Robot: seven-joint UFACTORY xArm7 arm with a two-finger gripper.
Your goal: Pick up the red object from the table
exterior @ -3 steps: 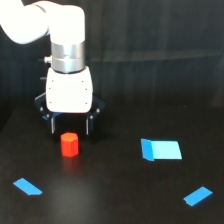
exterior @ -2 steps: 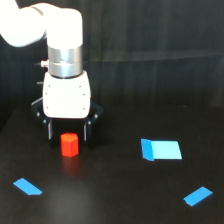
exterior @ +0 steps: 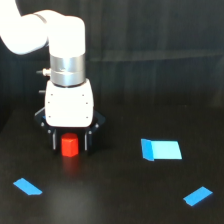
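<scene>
Black and faintly glossy, the table (exterior: 120, 200) fills the exterior view and runs back into a dark wall. Toward its left side in that view, the white arm (exterior: 60, 45) reaches down, its boxy white wrist housing hanging over the gripper (exterior: 69, 142). The two dark fingers (exterior: 54, 140) stand apart, one on each side of the red object (exterior: 69, 145), which sits upright on the table between them; whether the fingers touch it cannot be told. Three flat blue pieces lie well apart from it: a large blue rectangle (exterior: 161, 150) toward the right side, a small blue strip (exterior: 198, 196) near the front right corner, and another blue strip (exterior: 27, 186) near the front left. No writing or brand mark is legible anywhere.
</scene>
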